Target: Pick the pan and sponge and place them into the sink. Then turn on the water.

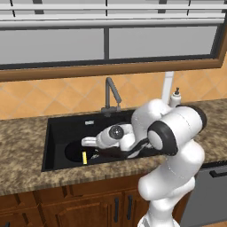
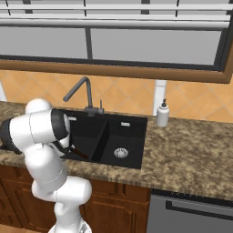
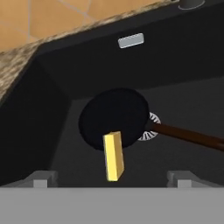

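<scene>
Hand view: the pan (image 3: 114,118) lies on the floor of the sink (image 3: 52,74), in the wide basin, partly over the silver drain (image 3: 151,127), handle pointing right. The sponge (image 3: 113,155) stands edge-on at the pan's near rim. The jaws are spread wide, holding nothing.

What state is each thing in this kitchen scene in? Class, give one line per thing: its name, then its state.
pan: lying in the sink's wide basin, over the drain, handle pointing away to one side.
sponge: in the sink, standing on edge against the pan's rim.
sink: no water visible.
faucet: no water running.
gripper: open, holding nothing, above the sponge.
soap dispenser: upright on the counter.
</scene>
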{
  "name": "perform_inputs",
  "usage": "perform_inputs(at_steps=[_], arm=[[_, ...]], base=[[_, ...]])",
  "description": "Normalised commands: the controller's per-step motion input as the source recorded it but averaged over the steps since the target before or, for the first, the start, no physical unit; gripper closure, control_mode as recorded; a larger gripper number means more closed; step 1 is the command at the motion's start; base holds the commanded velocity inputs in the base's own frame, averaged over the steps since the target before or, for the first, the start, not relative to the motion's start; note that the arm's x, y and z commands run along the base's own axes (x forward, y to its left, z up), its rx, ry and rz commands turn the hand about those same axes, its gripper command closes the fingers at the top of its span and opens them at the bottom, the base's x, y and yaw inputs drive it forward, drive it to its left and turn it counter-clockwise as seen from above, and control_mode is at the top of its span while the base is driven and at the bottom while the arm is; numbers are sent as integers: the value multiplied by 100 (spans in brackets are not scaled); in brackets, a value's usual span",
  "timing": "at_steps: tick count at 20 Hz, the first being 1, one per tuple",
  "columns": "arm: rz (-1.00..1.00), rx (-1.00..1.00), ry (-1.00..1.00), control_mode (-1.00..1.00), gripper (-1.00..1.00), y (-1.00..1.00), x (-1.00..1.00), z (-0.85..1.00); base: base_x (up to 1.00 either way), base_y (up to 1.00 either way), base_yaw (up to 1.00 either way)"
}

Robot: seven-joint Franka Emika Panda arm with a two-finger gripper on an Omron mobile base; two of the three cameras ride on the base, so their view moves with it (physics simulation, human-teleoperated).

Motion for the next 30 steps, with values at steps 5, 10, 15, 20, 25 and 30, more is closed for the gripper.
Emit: perform_inputs(at_steps=[5,10,15,20,25,30], arm=[[-9,-12,13,-100,-100,26,0,100],[-10,-9,17,-100,-100,29,7,100],[-10,-9,28,-100,-100,31,3,100],[-9,-10,30,-100,-100,35,6,100],[-8,-8,24,-100,-100,23,17,100],[-7,-7,29,-100,-100,8,7,100]], base=[[0,0,0],[0,0,0],[0,0,0],[0,0,0],[0,0,0],[0,0,0]])
